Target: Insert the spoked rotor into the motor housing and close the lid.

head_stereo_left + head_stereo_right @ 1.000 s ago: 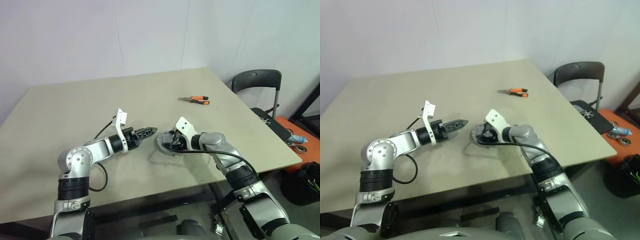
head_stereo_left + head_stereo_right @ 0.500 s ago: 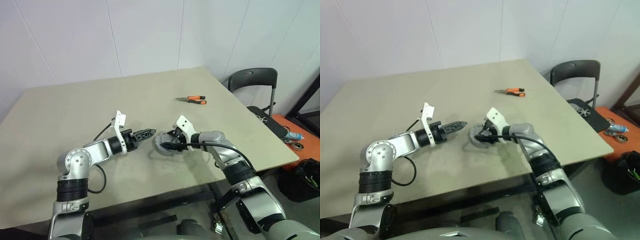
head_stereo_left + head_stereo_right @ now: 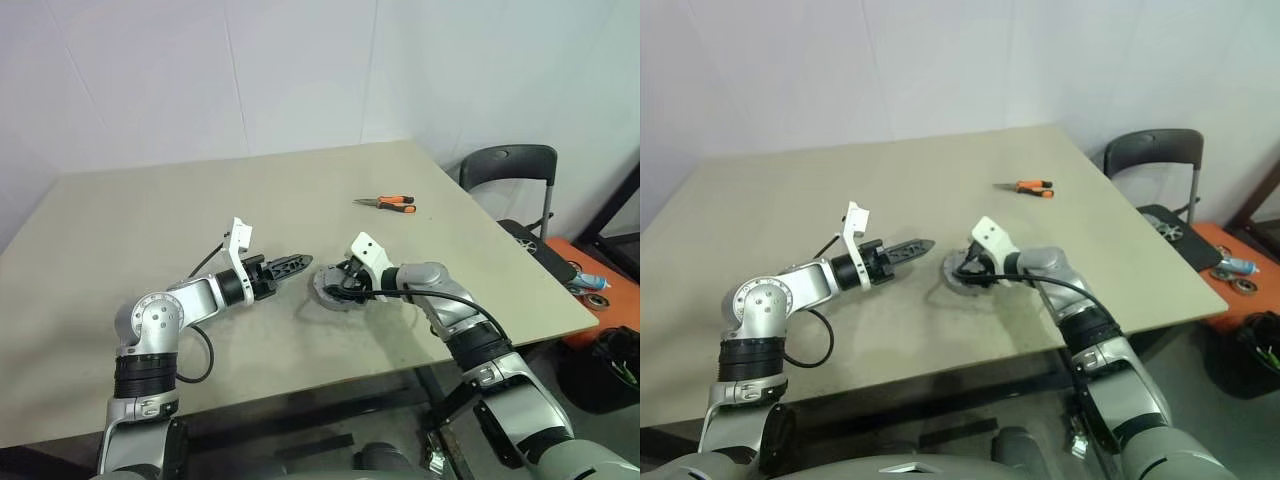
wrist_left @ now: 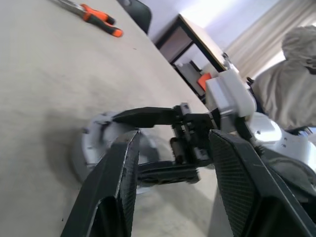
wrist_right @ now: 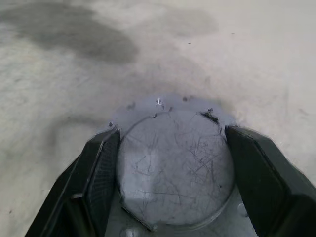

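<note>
A round dull grey metal piece (image 3: pixel 322 293) lies on the table (image 3: pixel 150 210) near its front edge. It has a flat, scratched raised face (image 5: pixel 175 163) on a wider rim with small teeth, so I take it for the lid. My right gripper (image 3: pixel 336 285) reaches over it, one black finger (image 5: pixel 101 168) pressed against each side of the raised face. My left gripper (image 3: pixel 300 264) hovers just left of the piece, pointing at it, open and empty. The spoked rotor and the motor housing are hidden or out of view.
Orange-handled pliers (image 3: pixel 388 202) lie farther back on the right of the table. A black chair (image 3: pixel 505 165) and an orange box (image 3: pixel 590 275) stand beyond the table's right edge. A person in pale clothing (image 4: pixel 291 74) sits behind the right arm.
The whole picture has shifted slightly with the camera. Both grippers and the grey piece stay where they were.
</note>
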{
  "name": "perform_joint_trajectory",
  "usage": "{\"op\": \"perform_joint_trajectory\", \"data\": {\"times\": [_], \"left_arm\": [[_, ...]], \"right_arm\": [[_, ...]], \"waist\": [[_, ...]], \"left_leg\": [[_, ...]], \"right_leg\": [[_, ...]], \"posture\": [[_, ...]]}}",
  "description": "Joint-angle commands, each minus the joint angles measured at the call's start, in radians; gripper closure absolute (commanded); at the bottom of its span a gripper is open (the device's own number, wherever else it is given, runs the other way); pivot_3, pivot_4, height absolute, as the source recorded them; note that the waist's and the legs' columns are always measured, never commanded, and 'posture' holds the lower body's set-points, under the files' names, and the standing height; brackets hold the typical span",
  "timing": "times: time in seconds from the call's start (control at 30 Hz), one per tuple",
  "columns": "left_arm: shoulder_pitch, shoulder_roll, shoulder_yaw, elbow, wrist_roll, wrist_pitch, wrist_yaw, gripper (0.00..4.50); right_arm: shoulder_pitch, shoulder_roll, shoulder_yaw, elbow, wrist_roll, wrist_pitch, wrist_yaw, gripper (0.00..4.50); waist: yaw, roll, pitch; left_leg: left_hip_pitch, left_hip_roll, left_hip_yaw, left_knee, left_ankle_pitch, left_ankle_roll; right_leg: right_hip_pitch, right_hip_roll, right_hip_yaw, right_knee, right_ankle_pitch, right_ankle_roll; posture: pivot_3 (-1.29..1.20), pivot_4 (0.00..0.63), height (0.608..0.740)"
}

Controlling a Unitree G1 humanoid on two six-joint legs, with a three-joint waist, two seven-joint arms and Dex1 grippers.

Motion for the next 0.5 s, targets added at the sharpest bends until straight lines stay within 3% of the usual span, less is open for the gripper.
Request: {"op": "perform_joint_trajectory", "data": {"times": [0.03, 0.1, 0.2, 0.33, 0.5], "left_arm": [[0.003, 0.007, 0.009, -0.042, -0.005, -0.021, 0.003, 2.11], [0.007, 0.010, 0.010, -0.043, -0.003, -0.024, 0.001, 2.11], [0.010, 0.014, 0.014, -0.038, -0.002, -0.028, -0.003, 2.11], [0.005, 0.022, 0.010, -0.026, -0.001, -0.032, -0.012, 2.11], [-0.013, 0.028, 0.007, -0.001, 0.004, -0.036, -0.021, 2.11]], "right_arm": [[0.105, -0.018, 0.070, 0.049, -0.012, 0.152, 0.071, 1.47], [0.082, -0.020, 0.029, 0.104, -0.019, 0.170, 0.030, 1.47], [0.048, -0.041, -0.006, 0.209, -0.029, 0.127, 0.018, 1.47], [0.034, -0.024, -0.121, 0.113, 0.130, 0.191, 0.111, 1.47], [0.073, -0.036, -0.068, 0.036, 0.035, 0.023, 0.047, 1.47]], "waist": [[-0.007, 0.008, -0.002], [-0.007, 0.008, -0.001], [-0.005, 0.000, -0.001], [0.002, -0.005, 0.000], [0.011, -0.006, 0.003]], "left_leg": [[-0.005, 0.001, -0.001, 0.001, 0.000, 0.000], [-0.012, 0.001, -0.001, 0.004, 0.000, 0.000], [-0.002, -0.005, -0.001, 0.000, 0.000, 0.007], [0.005, -0.005, -0.001, -0.008, -0.001, 0.005], [0.002, -0.006, 0.000, -0.011, -0.001, 0.004]], "right_leg": [[-0.001, 0.000, -0.004, -0.006, 0.000, 0.000], [-0.002, -0.003, -0.007, -0.007, 0.000, 0.000], [-0.004, -0.007, -0.003, 0.003, 0.001, 0.001], [-0.001, -0.007, 0.000, 0.008, 0.005, -0.001], [-0.011, -0.006, 0.003, 0.012, 0.006, 0.001]], "posture": [[0.00, 0.000, 0.740], [0.00, 0.000, 0.740], [0.00, 0.000, 0.740], [0.00, 0.000, 0.740], [0.00, 0.000, 0.740]]}}
